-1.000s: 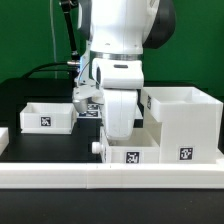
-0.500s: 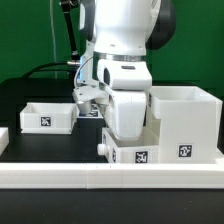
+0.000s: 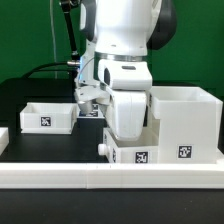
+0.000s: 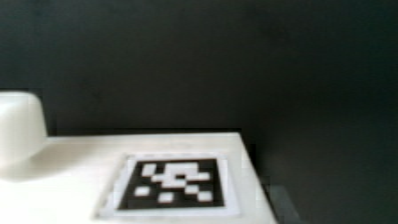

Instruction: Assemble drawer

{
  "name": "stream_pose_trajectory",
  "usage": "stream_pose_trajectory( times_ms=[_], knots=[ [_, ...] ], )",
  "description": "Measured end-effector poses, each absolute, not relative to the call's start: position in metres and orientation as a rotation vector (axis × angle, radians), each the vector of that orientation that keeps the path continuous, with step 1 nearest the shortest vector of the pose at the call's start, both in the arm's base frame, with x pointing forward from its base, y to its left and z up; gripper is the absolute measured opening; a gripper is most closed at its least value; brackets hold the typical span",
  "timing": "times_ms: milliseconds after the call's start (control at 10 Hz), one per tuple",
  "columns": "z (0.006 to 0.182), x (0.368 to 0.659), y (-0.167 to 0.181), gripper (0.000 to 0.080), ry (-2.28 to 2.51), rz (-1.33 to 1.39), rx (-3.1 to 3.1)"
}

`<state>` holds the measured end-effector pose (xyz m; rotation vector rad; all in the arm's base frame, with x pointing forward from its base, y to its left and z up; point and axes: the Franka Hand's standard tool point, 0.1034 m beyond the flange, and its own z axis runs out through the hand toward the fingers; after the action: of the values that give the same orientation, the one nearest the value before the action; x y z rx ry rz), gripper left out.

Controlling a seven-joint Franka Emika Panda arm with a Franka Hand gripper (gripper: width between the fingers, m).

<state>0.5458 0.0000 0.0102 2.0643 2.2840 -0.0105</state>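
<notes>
The large cube-shaped drawer case stands at the exterior view's right, open at the top. A small knobbed tray sits right beside it, its knob pointing to the exterior view's left. My gripper reaches down into this tray from above. Its fingers are hidden behind the hand and the tray wall. The wrist view shows the tray's white tagged face and knob very close, with no fingers in sight. A second small tray rests on the black table at the exterior view's left.
A long low white rail runs along the front and hides the tray's base. A tagged board lies behind the arm. A white piece shows at the far-left edge. Cables hang behind the arm.
Over the last second my hand and the tray under it shifted together toward the case on the exterior view's right. In the last half second nothing visibly moved.
</notes>
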Motion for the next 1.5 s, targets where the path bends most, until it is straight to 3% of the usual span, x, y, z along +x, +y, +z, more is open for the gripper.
stream_pose_trajectory(
  times_ms=[700,800,900,1100,1200,1500],
  knots=[
    [0.009,0.545,0.010,0.0042,2.168,-0.002,2.189],
    [0.008,0.545,0.010,0.0155,2.167,-0.003,2.191],
    [0.009,0.545,0.009,0.0155,2.165,-0.006,2.195],
    [0.020,0.548,0.009,0.0473,2.161,-0.013,2.193],
    [0.027,0.549,0.008,0.0589,2.158,-0.020,2.193],
    [0.057,0.553,-0.004,0.0646,2.194,-0.050,2.142]
  ],
)
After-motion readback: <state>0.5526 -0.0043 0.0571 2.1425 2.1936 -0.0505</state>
